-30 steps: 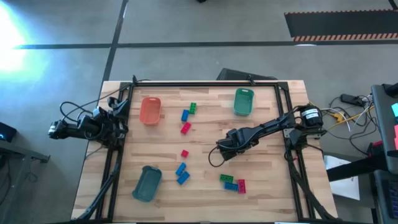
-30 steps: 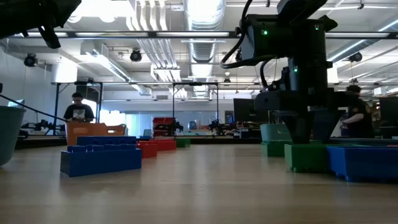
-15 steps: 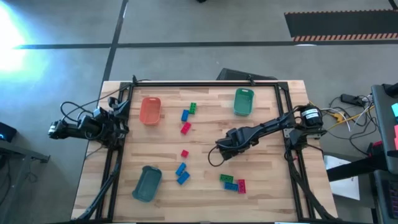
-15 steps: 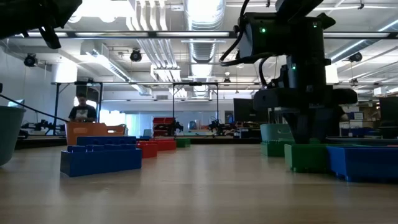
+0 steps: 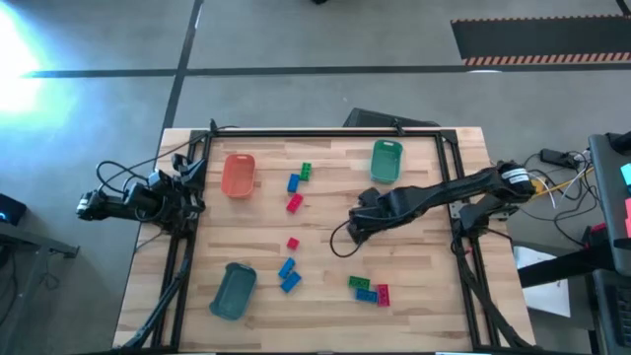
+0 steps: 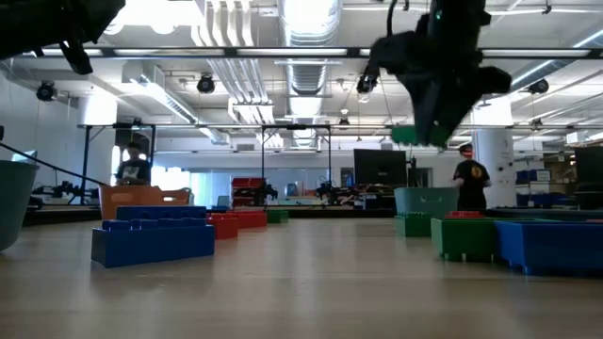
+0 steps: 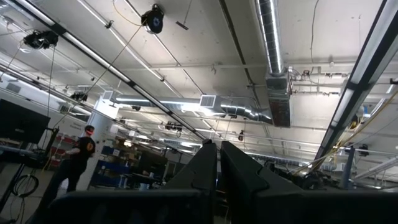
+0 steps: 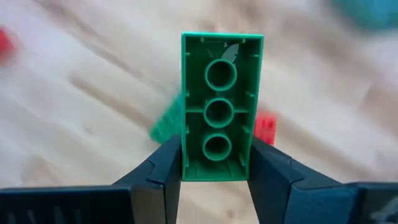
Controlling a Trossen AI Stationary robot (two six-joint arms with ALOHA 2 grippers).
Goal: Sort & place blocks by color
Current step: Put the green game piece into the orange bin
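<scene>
Right gripper point(image 8: 214, 163) clamped on small green studded plastic brick point(image 8: 222, 106), lifted off wooden table point(image 5: 434, 286); left gripper point(image 7: 217, 163) shut, empty.

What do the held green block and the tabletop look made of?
Green block in the right end effector: apparently moulded plastic, smooth with a slight sheen; its hollow underside shows three round tubes. Tabletop: looks like wood, with pale planks, visible grain and a matte finish.
</scene>
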